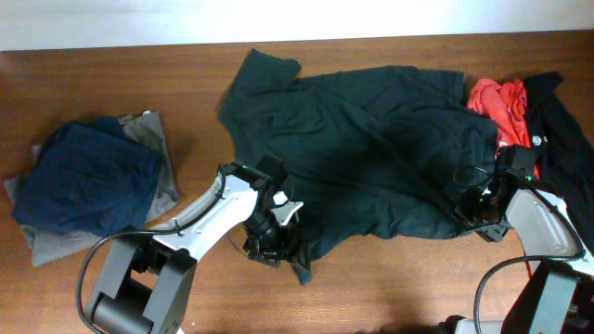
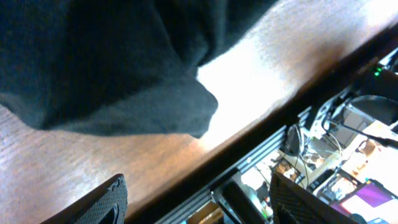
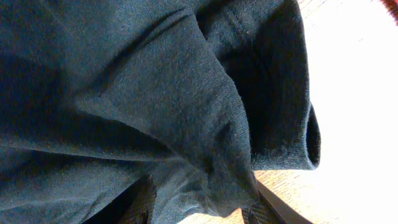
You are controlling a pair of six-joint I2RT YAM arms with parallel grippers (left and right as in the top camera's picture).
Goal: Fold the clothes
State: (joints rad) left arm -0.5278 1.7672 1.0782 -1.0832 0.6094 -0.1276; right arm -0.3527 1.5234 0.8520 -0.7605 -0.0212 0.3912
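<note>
Left tool [image 2: 200, 198] jaws apart, empty, above bench [image 2: 74, 163]; right tool [image 3: 205, 208] part open at shirt [image 3: 155, 93] fold, lower frame.

Grey shorts [image 1: 150, 132] mostly under navy blue piece [image 1: 88, 181]

Mid-table, dark green shirt [image 1: 371, 158] spread rumpled; left, navy piece [image 1: 88, 181] atop grey shorts [image 1: 153, 139]; right, red shirt [image 1: 501, 104], black garment [image 1: 564, 130] bunched.

White-shelled, black-jointed arms [image 1: 204, 215] on grey bases [image 1: 139, 283], black cables [image 1: 83, 276] looping; left gripper [image 2: 199, 193] and right gripper [image 3: 204, 205] black-fingered.
</note>
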